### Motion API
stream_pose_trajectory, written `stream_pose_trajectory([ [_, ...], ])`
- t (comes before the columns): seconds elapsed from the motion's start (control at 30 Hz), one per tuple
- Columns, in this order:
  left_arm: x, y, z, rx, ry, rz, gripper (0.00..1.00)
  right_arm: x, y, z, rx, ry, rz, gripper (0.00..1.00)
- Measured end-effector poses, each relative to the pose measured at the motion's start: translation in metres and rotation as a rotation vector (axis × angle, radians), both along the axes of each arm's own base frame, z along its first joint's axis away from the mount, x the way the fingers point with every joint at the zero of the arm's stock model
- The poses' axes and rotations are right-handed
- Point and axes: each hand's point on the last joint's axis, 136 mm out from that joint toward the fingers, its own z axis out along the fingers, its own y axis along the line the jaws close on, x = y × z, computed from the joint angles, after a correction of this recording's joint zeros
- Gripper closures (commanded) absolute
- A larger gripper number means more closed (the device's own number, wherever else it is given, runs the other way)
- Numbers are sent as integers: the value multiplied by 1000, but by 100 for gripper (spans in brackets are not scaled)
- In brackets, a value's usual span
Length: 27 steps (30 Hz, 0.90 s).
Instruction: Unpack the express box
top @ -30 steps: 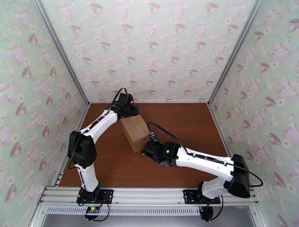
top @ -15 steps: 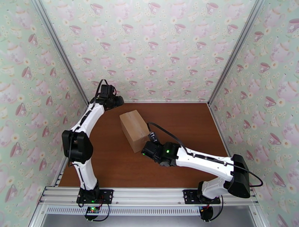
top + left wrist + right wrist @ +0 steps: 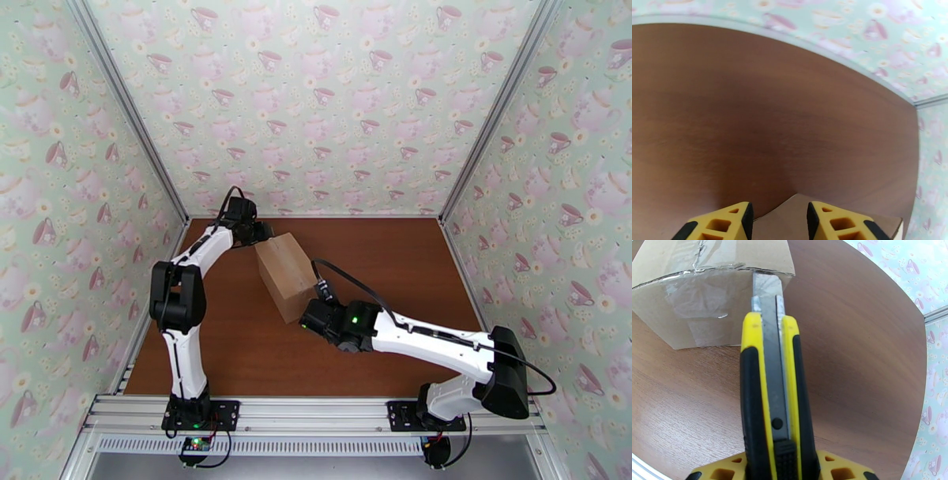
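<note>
Pinching a yellow utility knife [image 3: 774,398], the right hand [image 3: 313,317] puts its blade to the express box's [image 3: 286,272] five o'clock end on the counter [image 3: 403,260]; the left hand [image 3: 260,232], spread, hovers at the box's eleven o'clock corner.

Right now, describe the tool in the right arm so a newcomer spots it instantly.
On the brown table, find the cardboard express box. At its near end, the right end effector grips a utility knife: yellow-and-black handle, silver blade, vivid against plain brown cardboard.

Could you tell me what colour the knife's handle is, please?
Yellow and black knife, best in the right wrist view.
</note>
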Motion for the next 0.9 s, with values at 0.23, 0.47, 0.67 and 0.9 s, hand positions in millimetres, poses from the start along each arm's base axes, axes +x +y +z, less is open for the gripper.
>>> stream_pose_trajectory([
  [0.23, 1, -22, 9, -61, -50, -84, 57, 0, -2, 1, -14, -3, 2, 100],
  [0.47, 0, -46, 19, -82, -106, -162, 57, 1, -1, 6, -17, -6, 17, 100],
  [0.67, 1, -51, 23, -96, -121, -179, 57, 1, 0, 6, -24, -5, 27, 100],
  [0.9, 2, -61, 28, -123, -157, -199, 57, 0, 0, 5, -29, 1, 41, 100],
])
